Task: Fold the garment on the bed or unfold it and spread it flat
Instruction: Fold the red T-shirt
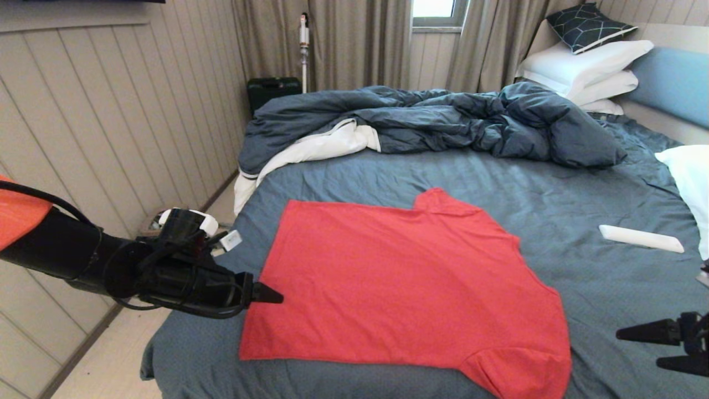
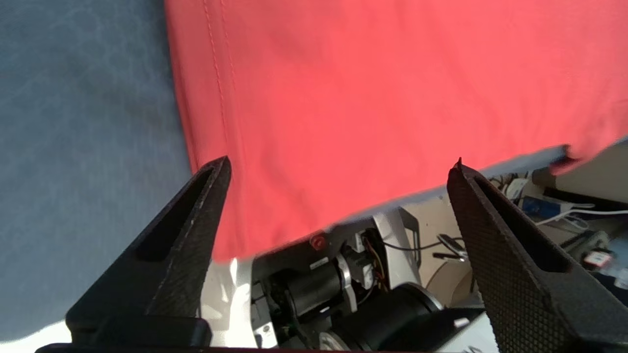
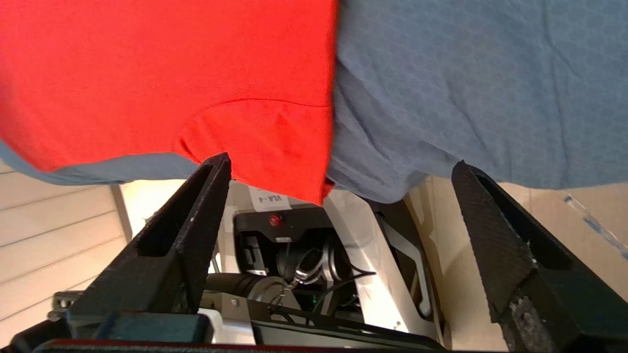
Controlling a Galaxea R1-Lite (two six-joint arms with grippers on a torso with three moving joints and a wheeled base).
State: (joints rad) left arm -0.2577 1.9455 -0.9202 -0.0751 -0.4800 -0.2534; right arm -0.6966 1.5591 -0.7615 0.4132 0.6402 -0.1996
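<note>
The garment (image 1: 399, 277), a bright red T-shirt, lies flat with its plain side up on the near part of the bed (image 1: 554, 183). One sleeve points toward the far side, and the other hangs over the near edge at the right. My left gripper (image 1: 274, 295) hovers at the shirt's left hem, open and holding nothing. In the left wrist view the left gripper (image 2: 341, 164) has the garment (image 2: 368, 98) beyond its tips. My right gripper (image 1: 637, 349) is open over bare sheet, to the right of the near sleeve. In the right wrist view the right gripper (image 3: 342, 160) is empty, close to the garment (image 3: 147, 73).
A rumpled dark blue duvet (image 1: 443, 119) with white lining lies across the far side of the bed. White pillows (image 1: 587, 66) are stacked at the far right. A long white object (image 1: 640, 238) lies on the sheet right of the shirt. The panelled wall (image 1: 111, 111) runs along the left.
</note>
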